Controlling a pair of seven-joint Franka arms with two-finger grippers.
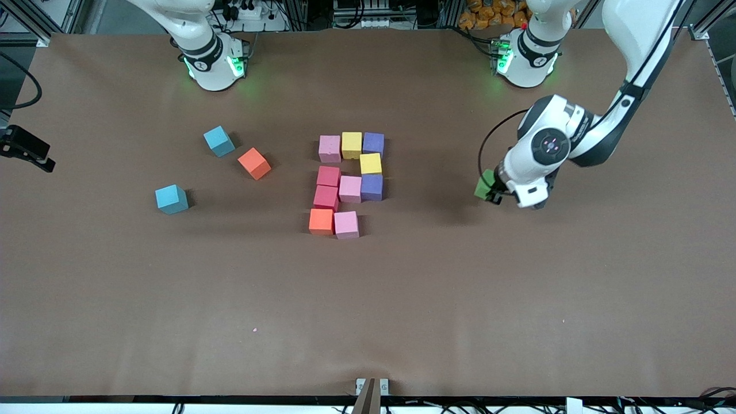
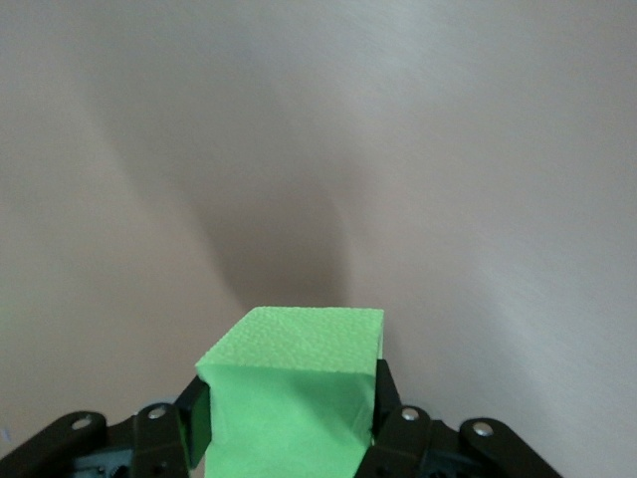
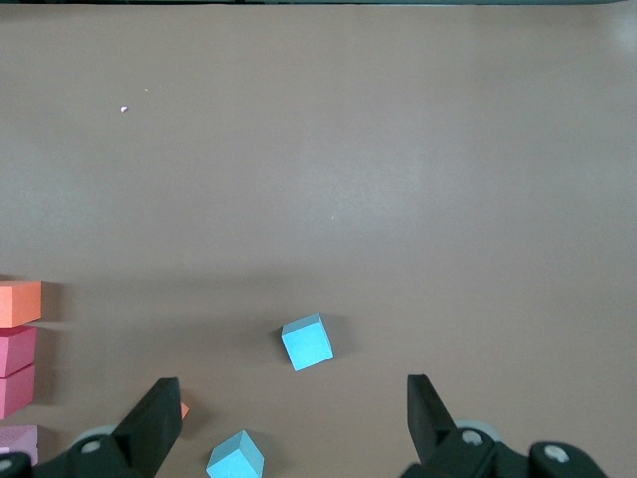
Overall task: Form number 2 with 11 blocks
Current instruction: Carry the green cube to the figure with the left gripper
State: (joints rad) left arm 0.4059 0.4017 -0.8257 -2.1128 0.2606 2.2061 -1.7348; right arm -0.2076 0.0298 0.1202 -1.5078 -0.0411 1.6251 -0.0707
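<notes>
Ten blocks lie packed together mid-table: a pink, a yellow and a purple in the row nearest the bases. Then come a yellow, a red, a pink, a purple and a red. An orange and a pink lie nearest the front camera. My left gripper is shut on the green block, held a little above bare table toward the left arm's end. My right gripper hangs open and empty over the light-blue cubes.
Two light-blue cubes and a loose orange cube lie toward the right arm's end of the table. The right wrist view shows both blue cubes and the cluster's edge. Brown tabletop surrounds everything.
</notes>
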